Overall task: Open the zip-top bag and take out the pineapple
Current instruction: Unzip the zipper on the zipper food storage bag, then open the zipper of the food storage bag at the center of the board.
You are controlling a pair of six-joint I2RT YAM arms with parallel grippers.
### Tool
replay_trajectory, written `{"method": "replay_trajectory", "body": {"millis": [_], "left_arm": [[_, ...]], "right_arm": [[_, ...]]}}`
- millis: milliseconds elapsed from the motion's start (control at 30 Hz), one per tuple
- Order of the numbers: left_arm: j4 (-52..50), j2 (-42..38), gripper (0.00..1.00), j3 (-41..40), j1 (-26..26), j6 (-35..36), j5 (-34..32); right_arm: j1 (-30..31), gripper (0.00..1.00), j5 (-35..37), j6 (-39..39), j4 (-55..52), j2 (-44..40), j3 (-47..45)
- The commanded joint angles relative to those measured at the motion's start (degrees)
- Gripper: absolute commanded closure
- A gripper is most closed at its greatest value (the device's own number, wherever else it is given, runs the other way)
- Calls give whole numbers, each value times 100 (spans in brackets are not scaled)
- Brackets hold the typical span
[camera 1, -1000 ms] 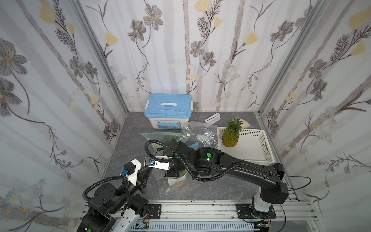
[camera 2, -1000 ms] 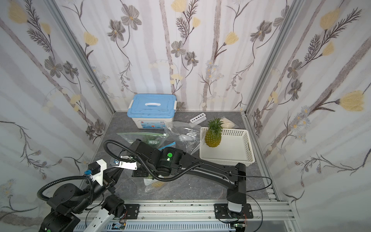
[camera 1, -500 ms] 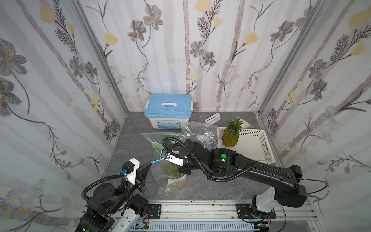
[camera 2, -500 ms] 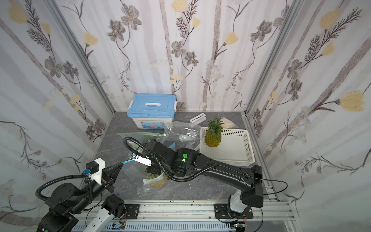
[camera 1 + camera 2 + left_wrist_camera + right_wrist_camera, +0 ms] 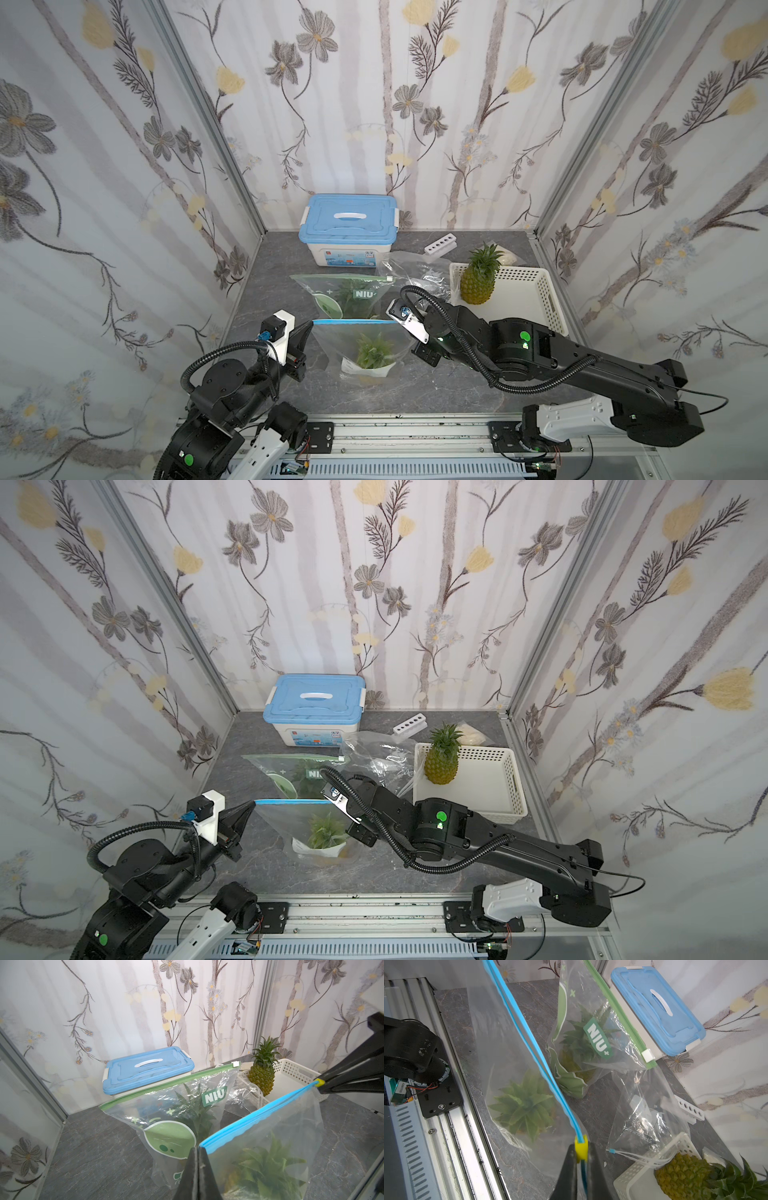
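Well in front of the blue-lidded box (image 5: 349, 226), toward the robot, a clear zip-top bag (image 5: 365, 345) hangs stretched between both arms, its bottom resting on the grey counter (image 5: 270, 291). The left pincer (image 5: 197, 1152) is pinched tight on the bag's top corner at the left end of the blue zip (image 5: 259, 1113). The right pincer (image 5: 581, 1152) is clamped on the yellow slider (image 5: 581, 1144) at the opposite end, so the zip runs in one taut line. The pineapple (image 5: 372, 353) sits low inside this bag, crown up. Between this bag and the box stands a green-zipped bag (image 5: 328, 291) holding a second pineapple (image 5: 197, 1109). Right of the box, a white basket (image 5: 528, 291) carries a bare pineapple (image 5: 478, 286), upright.
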Motion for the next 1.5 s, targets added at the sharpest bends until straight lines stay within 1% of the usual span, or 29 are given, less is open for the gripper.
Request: {"method": "replay_trajectory", "body": {"millis": [0, 267, 467, 500, 533, 567, 633, 667, 767, 867, 1000, 1033, 1067, 1133, 1167, 1233, 1367, 1467], "left_arm": [[470, 105, 100, 56, 12, 230, -788], [533, 158, 100, 34, 12, 352, -1362], [568, 151, 100, -63, 12, 299, -1422], [577, 160, 100, -84, 14, 263, -1403], [577, 160, 100, -101, 12, 216, -1336], [590, 161, 100, -128, 16, 148, -1245], [649, 160, 100, -177, 12, -45, -996], [696, 152, 100, -218, 12, -183, -832], [861, 121, 100, -330, 12, -539, -368], [972, 50, 100, -414, 12, -747, -36], [1013, -56, 100, -489, 12, -878, 162], [1007, -77, 100, -497, 12, -884, 192], [980, -112, 100, -506, 12, -899, 207], [932, -161, 100, -533, 15, -910, 195], [899, -186, 100, -534, 10, -909, 195], [860, -237, 100, -545, 12, -913, 167], [795, -298, 100, -562, 16, -904, 116], [751, -295, 100, -555, 12, -902, 96]], "right_arm": [[-14, 100, 553, 414, -228, -137, -134], [-19, 99, 627, 686, -274, -533, -592], [-14, 97, 572, 768, -240, -716, -801], [-20, 94, 542, 769, -237, -721, -825], [-18, 88, 461, 761, -209, -720, -826], [-6, 79, 369, 717, -143, -720, -811], [7, 66, 218, 586, 57, -726, -697], [13, 62, 183, 501, 167, -706, -562], [-1, 59, 37, 165, 525, -524, -67], [-6, 57, -176, -151, 680, -46, 596], [-68, 56, -365, -507, 644, 803, 1487], [-124, 60, -515, -539, 620, 961, 1695], [-149, 66, -636, -557, 571, 1309, 1894], [-175, 73, -758, -560, 496, 1632, 2161], [-175, 77, -830, -543, 434, 1780, 2277], [-177, 80, -1004, -455, 309, 2019, 2474], [-137, 82, -1249, -226, 61, 2299, 2680], [-68, 81, -1305, -58, -115, 2299, 2647]]}}
